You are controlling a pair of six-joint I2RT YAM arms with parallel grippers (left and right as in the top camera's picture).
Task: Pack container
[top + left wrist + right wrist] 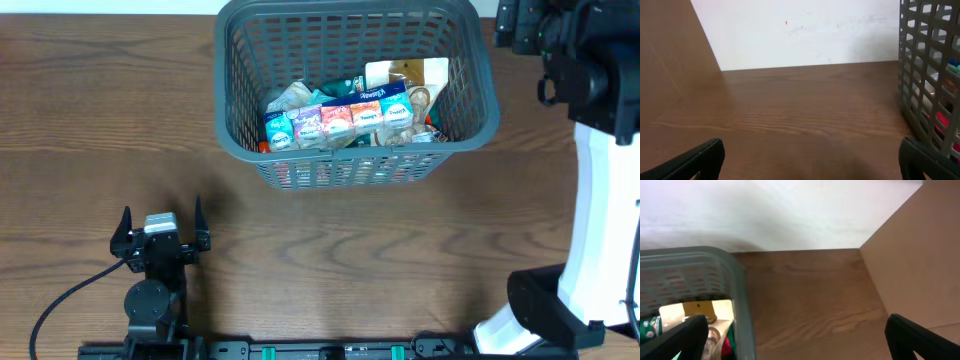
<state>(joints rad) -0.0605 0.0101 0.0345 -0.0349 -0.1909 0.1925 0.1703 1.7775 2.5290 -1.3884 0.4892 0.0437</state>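
Container (340, 172) is set upright at the far centre of the table (400, 260), mouth up, long axis running left–right. Snack packs (340, 118) are seen inside. Left gripper (162, 212) is held well apart, front left, jaws wide, empty. Right gripper (795, 330) is held high to the right of the container's far right corner, jaws wide, empty.

— Where do we have our left gripper (162, 212)?
— Low, close to our base (150, 300), pointing straight forward, jaws spread wide and empty.
— And our right gripper (796, 325)?
— Stretched far forward on its white arm (600, 200), jaws equally wide, gripping nothing.
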